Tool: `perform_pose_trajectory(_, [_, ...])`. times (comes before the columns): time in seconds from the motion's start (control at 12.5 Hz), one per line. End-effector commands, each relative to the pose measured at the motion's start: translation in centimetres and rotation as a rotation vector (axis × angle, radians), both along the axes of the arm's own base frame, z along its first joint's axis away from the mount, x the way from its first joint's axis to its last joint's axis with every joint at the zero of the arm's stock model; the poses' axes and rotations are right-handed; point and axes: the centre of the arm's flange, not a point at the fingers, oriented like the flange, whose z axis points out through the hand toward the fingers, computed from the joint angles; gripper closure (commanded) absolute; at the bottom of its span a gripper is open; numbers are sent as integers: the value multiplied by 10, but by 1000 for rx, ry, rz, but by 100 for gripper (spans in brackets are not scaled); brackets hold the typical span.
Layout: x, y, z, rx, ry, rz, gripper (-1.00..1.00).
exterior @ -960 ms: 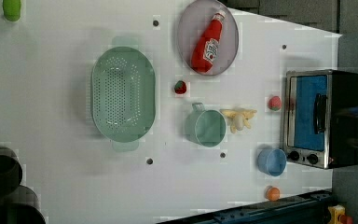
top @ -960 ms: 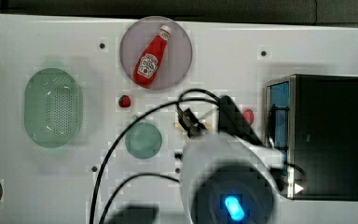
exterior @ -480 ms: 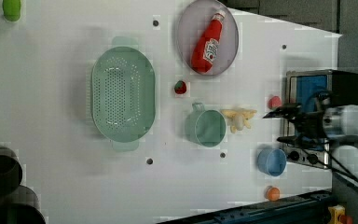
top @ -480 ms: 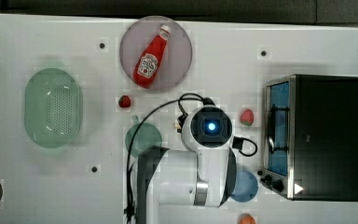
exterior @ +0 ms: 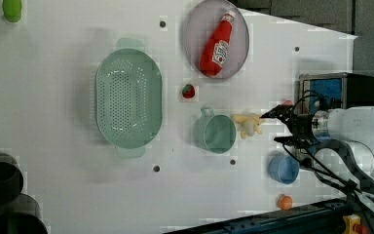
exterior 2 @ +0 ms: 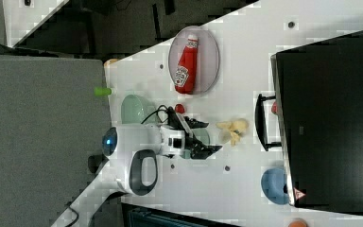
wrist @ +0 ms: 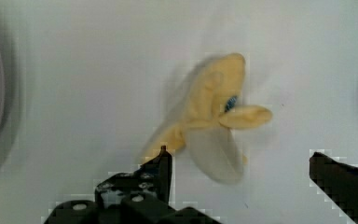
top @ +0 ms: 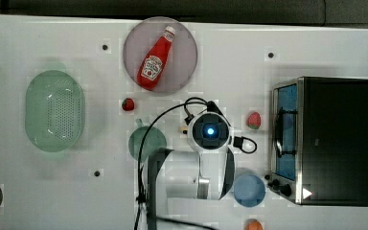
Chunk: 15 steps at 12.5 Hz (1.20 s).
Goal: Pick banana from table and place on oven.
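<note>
Hand (exterior: 281, 126) open above banana (exterior: 248, 125) on white table (exterior: 68, 185) w/ dark holes.

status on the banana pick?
Gripper open above the table, nothing held. Banana lies on the table under it, ungrasped. Green cup sits beside the banana; oven top bare.

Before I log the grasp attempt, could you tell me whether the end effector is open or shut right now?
Open. The end effector has its two fingers spread wide apart above the banana, which lies untouched on the table.
</note>
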Motion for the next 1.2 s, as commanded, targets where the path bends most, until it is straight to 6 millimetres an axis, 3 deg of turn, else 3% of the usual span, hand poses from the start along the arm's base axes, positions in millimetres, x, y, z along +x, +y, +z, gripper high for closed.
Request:
perform_pose_trajectory(0.08, [6,-6,-36,-5,-40,-44,-100])
perform_pose_trajectory(0.4, [-1,-7,-77,-10,-70,-41,-100])
perform_pose_trajectory(0.64, [-4,-6,-82,-12,-110,-38,-18])
perform_pose_trajectory(0.8, [-3,-5,-80,-11,-118,-36,26])
perform_pose_trajectory(0.88, [-1,-4,-76,-10,-124,-35,47])
perform_pose_trajectory(1.04, [6,-3,-54,-8,-165,-39,48])
perform_pose_trajectory(1.2, [15,1,-7,-3,-198,-34,48])
